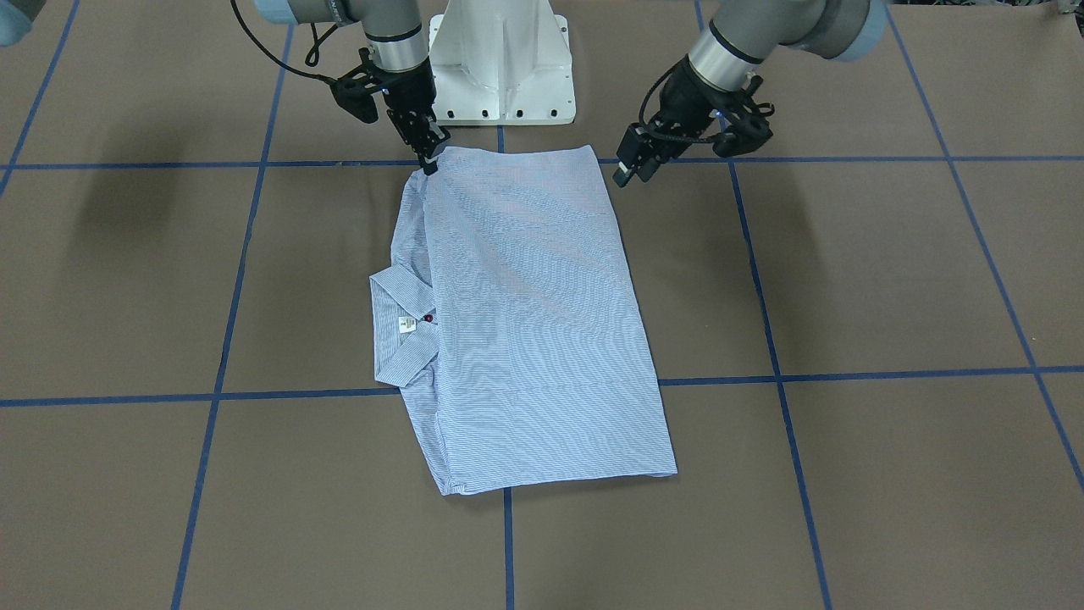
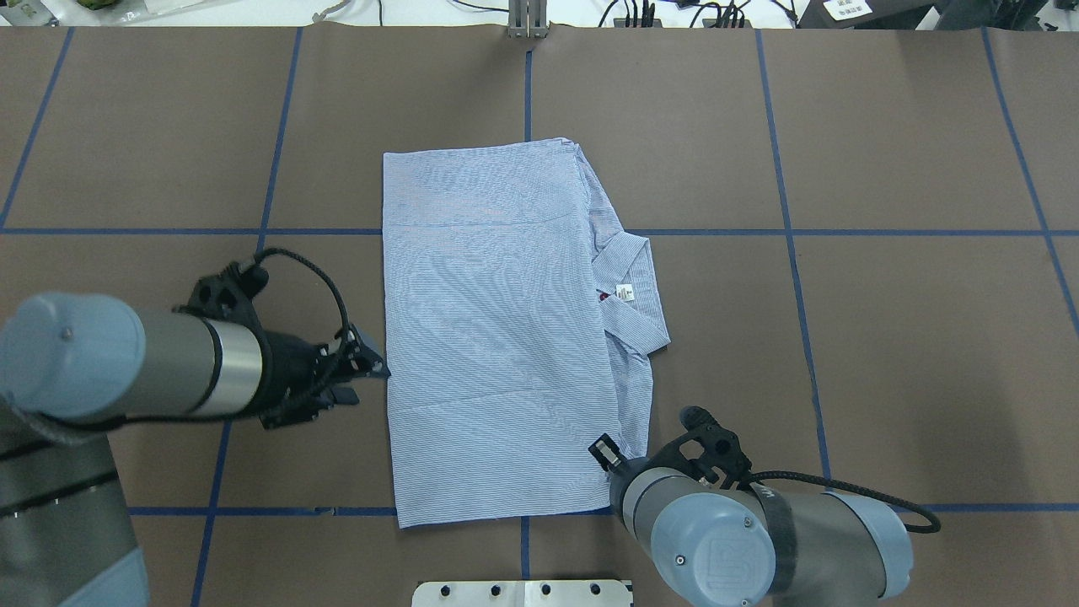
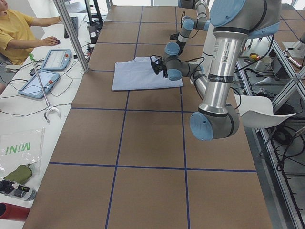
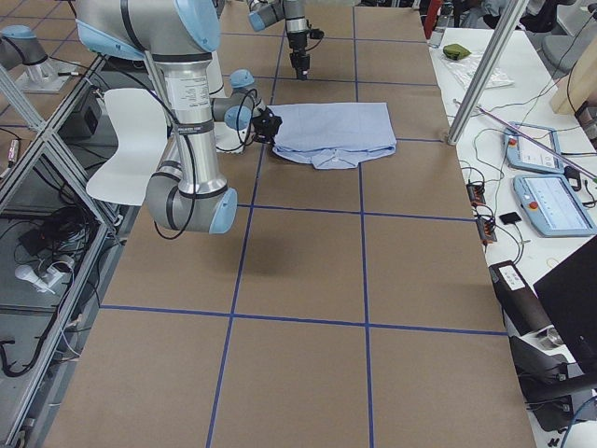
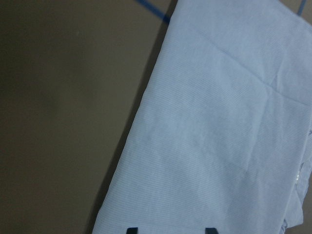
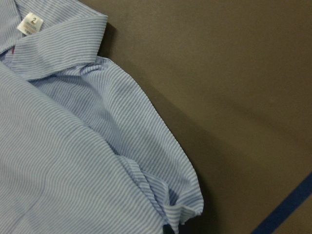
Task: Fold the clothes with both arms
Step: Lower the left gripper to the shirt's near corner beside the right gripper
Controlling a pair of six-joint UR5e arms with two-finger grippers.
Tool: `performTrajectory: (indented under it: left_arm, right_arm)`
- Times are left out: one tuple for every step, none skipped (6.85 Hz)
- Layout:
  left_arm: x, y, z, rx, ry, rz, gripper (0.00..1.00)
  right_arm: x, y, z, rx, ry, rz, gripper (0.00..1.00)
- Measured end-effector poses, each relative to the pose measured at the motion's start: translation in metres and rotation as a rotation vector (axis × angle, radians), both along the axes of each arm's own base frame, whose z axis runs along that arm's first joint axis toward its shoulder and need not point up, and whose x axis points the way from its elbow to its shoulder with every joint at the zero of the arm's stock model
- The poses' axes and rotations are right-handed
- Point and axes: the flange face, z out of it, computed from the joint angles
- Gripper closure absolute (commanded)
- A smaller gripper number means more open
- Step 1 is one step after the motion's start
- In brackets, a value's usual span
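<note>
Front-facing: the shirt point(image 1: 525, 313) was seen folded into a long panel, flat on the table point(image 1: 847, 280), with the collar point(image 1: 398, 326) out to one side. The right gripper point(image 1: 429, 161) was closed at the robot-side corner on the collar side, apparently pinching cloth. The left gripper point(image 1: 625, 174) was held open just beside the other long edge, off the cloth. Overhead: the neck label point(image 2: 625, 292) was shown clearly. Side views: the grippers were too small to judge. Left wrist: the fingertips point(image 5: 130, 230) were seen apart above the shirt, with nothing between them. Right wrist: the bunched corner fold was shown, with the fingers barely visible. The cloth was judged light, limp and not fragile, with layers likely to slide. Corners and hems were judged the best holds.
</note>
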Motion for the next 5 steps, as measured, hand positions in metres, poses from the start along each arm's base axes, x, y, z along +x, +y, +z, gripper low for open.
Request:
performTrajectory:
  left_arm:
    - [0.026, 0.040, 0.007, -0.067, -0.011, -0.019, 0.44]
    - [0.048, 0.072, 0.015, -0.126, -0.046, -0.024, 0.44]
    - [0.064, 0.095, 0.022, -0.168, -0.090, -0.023, 0.44]
    - [0.073, 0.108, 0.028, -0.192, -0.116, -0.020, 0.45]
    - [0.081, 0.118, 0.033, -0.204, -0.133, -0.012, 0.45]
  right_arm:
    - [0.000, 0.004, 0.002, -0.003, 0.004, -0.006, 1.00]
    - [0.000, 0.006, 0.002, -0.005, 0.002, -0.011, 1.00]
    - [0.000, 0.008, 0.001, -0.007, 0.000, -0.012, 1.00]
    - [0.000, 0.009, 0.002, -0.011, -0.002, -0.010, 1.00]
    - [0.001, 0.009, 0.001, -0.013, -0.003, -0.010, 1.00]
